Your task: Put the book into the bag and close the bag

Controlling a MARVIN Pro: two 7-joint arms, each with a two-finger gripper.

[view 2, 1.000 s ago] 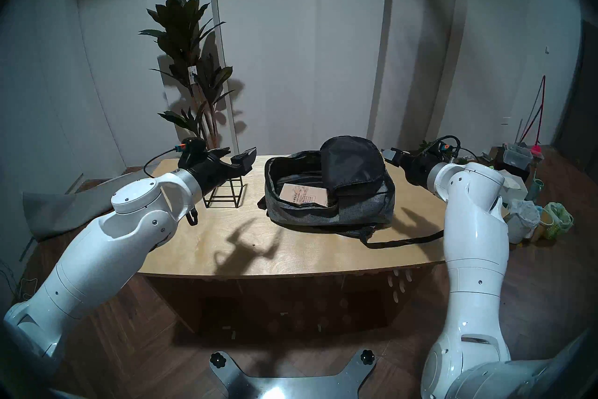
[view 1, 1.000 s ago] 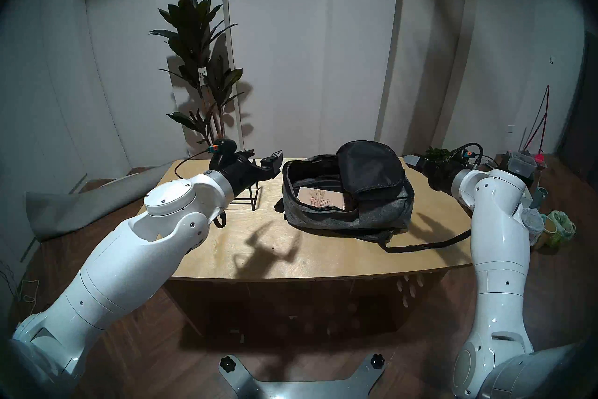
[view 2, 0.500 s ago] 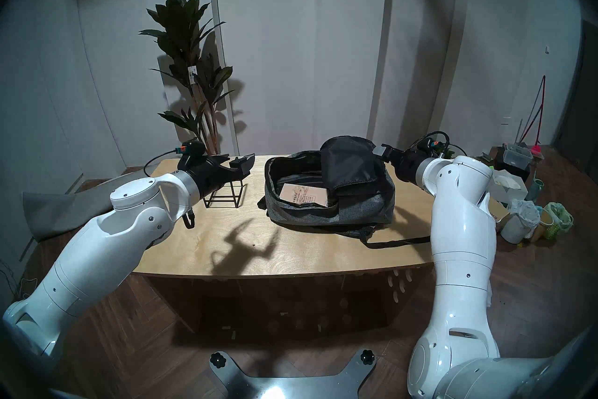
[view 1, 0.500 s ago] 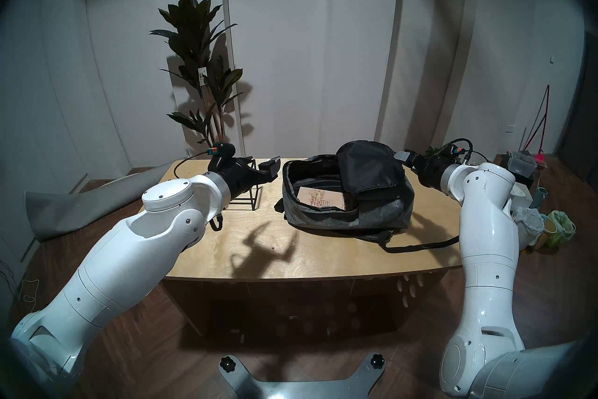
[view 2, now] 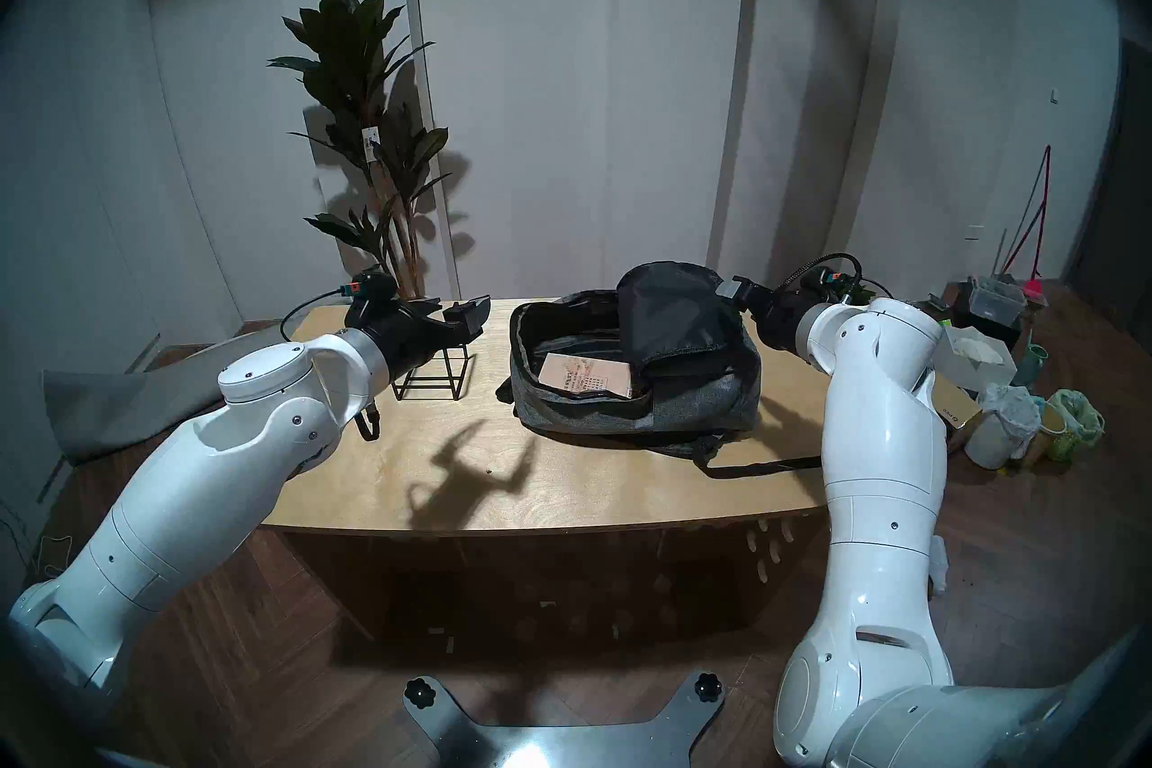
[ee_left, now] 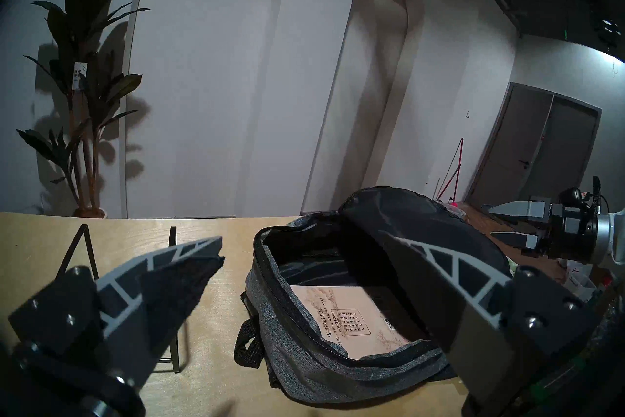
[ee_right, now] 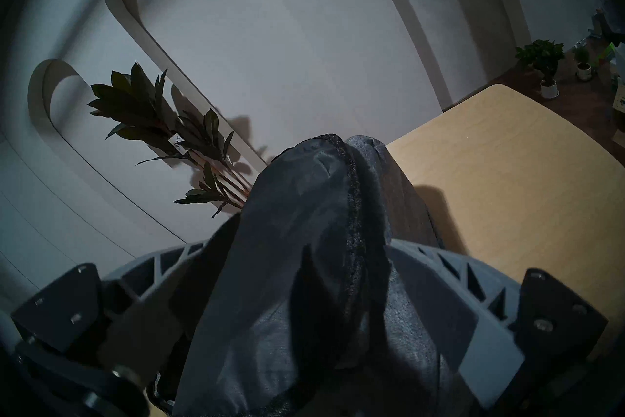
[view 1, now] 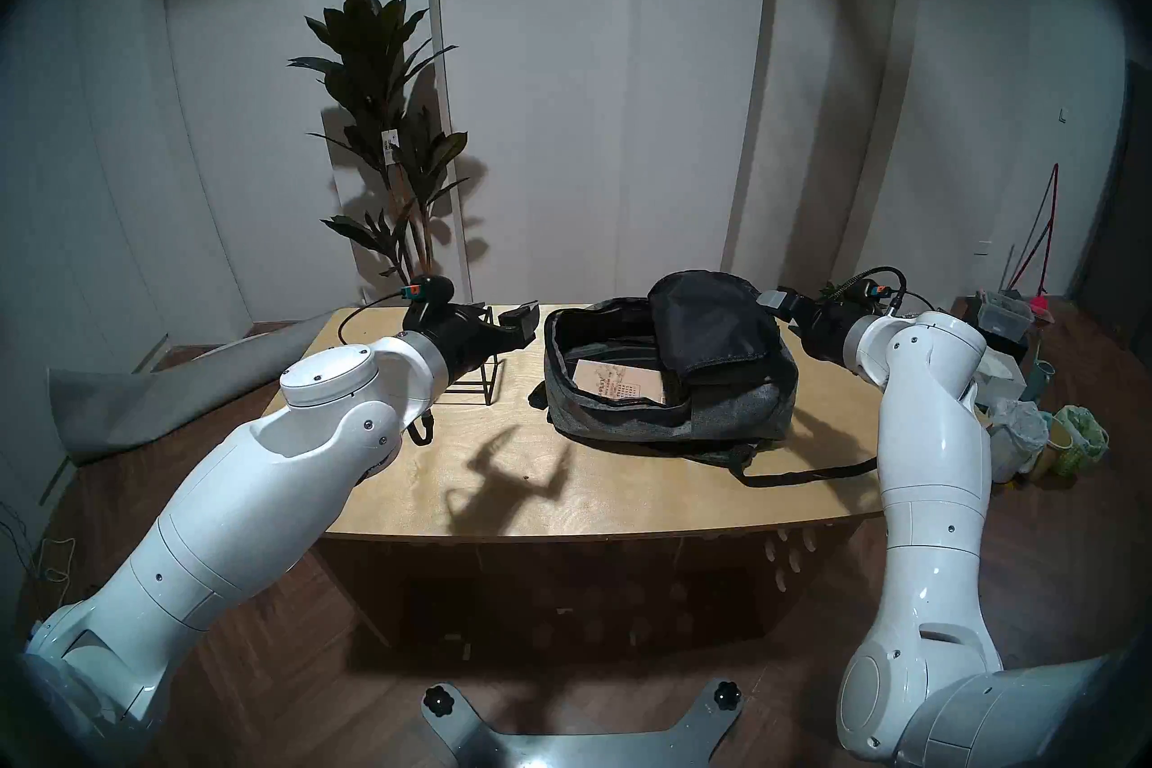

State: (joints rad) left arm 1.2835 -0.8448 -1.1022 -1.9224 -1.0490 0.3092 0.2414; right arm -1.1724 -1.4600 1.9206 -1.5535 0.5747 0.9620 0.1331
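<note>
— Bench (view 1: pixel 474 474) lit dim; where's the book (view 1: pixel 617 381)?

— Flat inside the bag (view 1: pixel 735 414), near the middle of the bench. My right claw (ee_right: pixel 304 274) straddles the raised flap (view 1: pixel 704 321), nearest it. Left claw (view 1: pixel 508 317), wide and empty, sits left of the bag.

— Gripping?

— No.

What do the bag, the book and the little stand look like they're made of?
Bag: grey heathered woven fabric, matte, with slightly shiny black lining, probably nylon. Book: tan paper cover, matte, printed. Stand: thin black bars, likely painted metal.

A black wire stand (view 1: pixel 475 388) sits on the wooden table (view 1: pixel 623 492).
</note>
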